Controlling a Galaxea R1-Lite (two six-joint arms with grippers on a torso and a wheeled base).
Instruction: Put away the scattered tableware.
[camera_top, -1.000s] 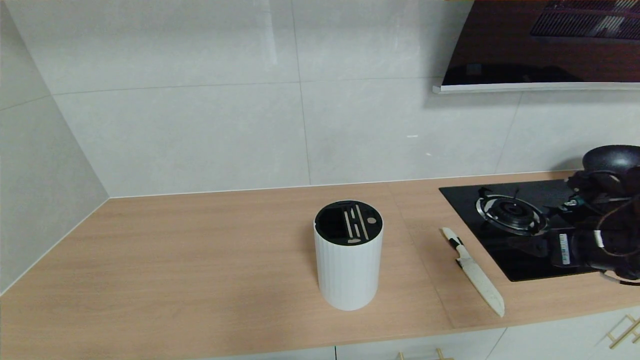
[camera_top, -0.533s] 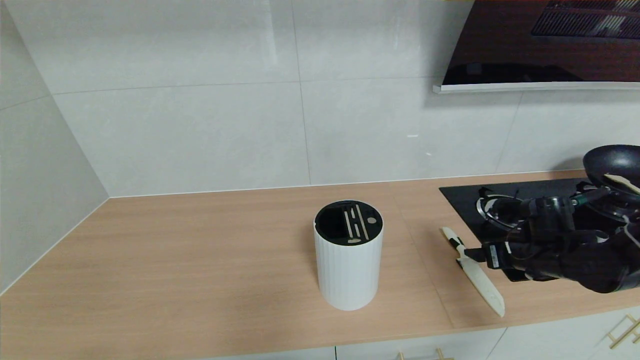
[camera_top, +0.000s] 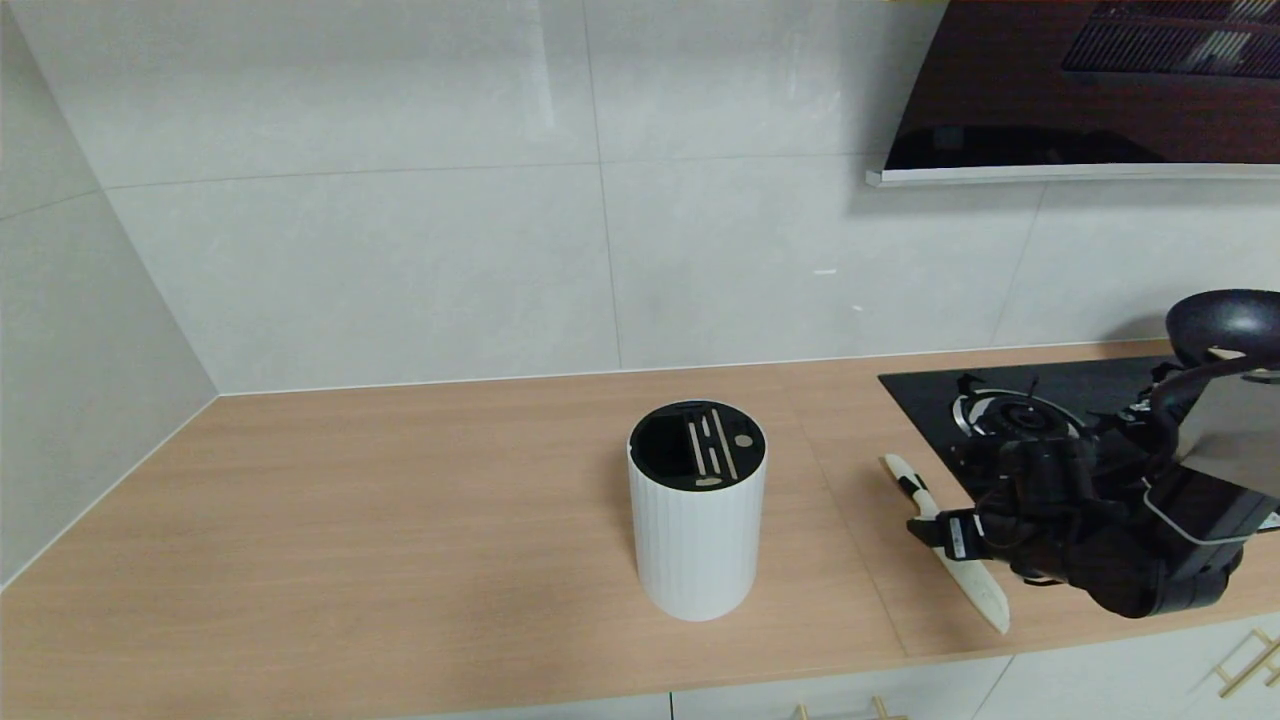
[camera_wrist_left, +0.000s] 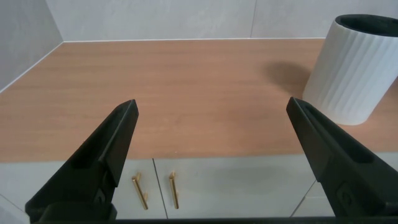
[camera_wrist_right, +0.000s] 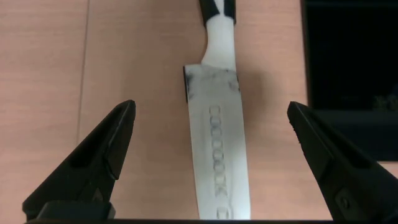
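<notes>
Knife (camera_top: 978, 592): laid flat on the tabletop (camera_top: 400, 520) just beside the hob (camera_top: 925, 395), blade towards the front edge, apart from the slotted holder (camera_top: 697, 520).
Right pincer (camera_wrist_right: 210, 107): spread wide above the blade near the handle, so that it can be straddled.
Left pincer (camera_wrist_left: 211, 102): released, nothing held.

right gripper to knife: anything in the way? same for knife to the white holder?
Nothing visible on either leg. The right gripper hangs open directly over the knife, jaws either side of the blade near the handle. Between the knife and the white holder lies only bare countertop.
</notes>
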